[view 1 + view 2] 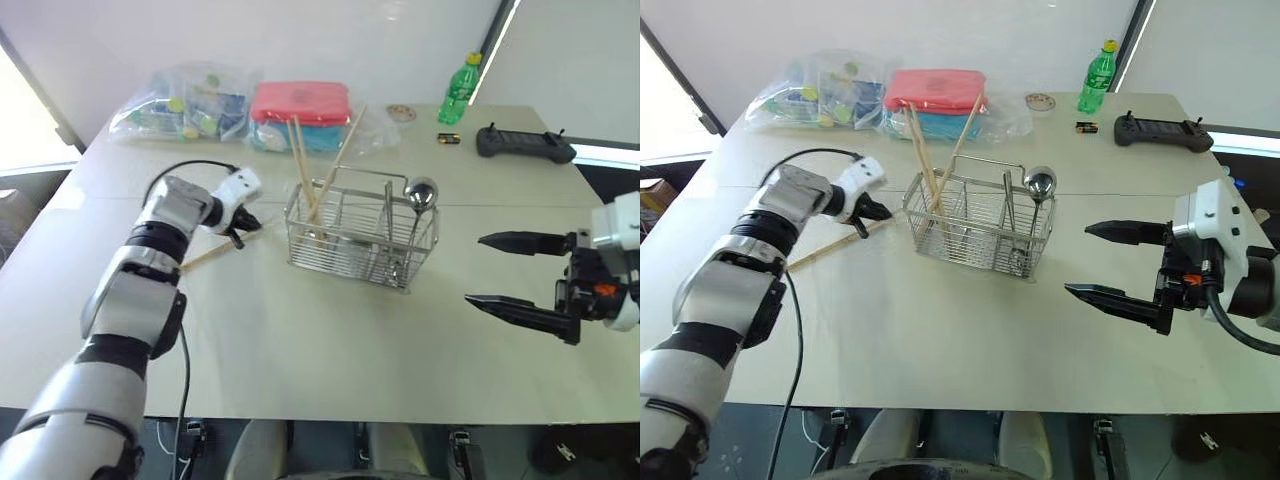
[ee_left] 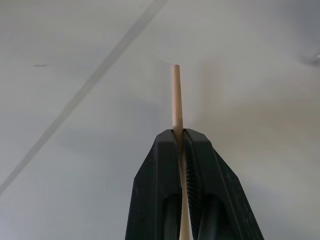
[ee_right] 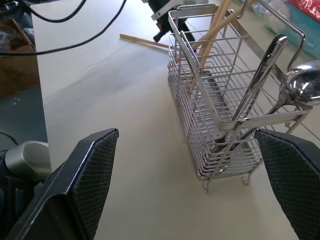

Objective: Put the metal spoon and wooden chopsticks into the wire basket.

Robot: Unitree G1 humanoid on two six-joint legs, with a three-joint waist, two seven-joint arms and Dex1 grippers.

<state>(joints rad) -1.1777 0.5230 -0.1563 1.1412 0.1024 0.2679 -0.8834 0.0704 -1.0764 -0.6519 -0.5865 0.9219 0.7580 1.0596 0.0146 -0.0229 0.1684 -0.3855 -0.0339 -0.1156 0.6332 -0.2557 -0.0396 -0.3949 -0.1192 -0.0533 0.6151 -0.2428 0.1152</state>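
My left gripper (image 1: 243, 226) is shut on one wooden chopstick (image 1: 208, 256), left of the wire basket (image 1: 360, 238). In the left wrist view the stick (image 2: 176, 95) pokes out past the closed fingers (image 2: 160, 190). The stick slants low over the table toward my side. The basket stands mid-table with other wooden chopsticks (image 1: 298, 160) leaning in its left end. The metal spoon (image 1: 420, 193) stands bowl-up in its right end. My right gripper (image 1: 474, 270) hangs open and empty to the right of the basket, its fingers (image 3: 95, 170) wide apart.
Along the far edge are plastic bags (image 1: 185, 100), a red-lidded box (image 1: 300, 103), a green bottle (image 1: 458, 90) and a black controller (image 1: 525, 143). A black cable (image 1: 190, 168) loops by my left wrist. The table (image 1: 330, 340) is bare in front of the basket.
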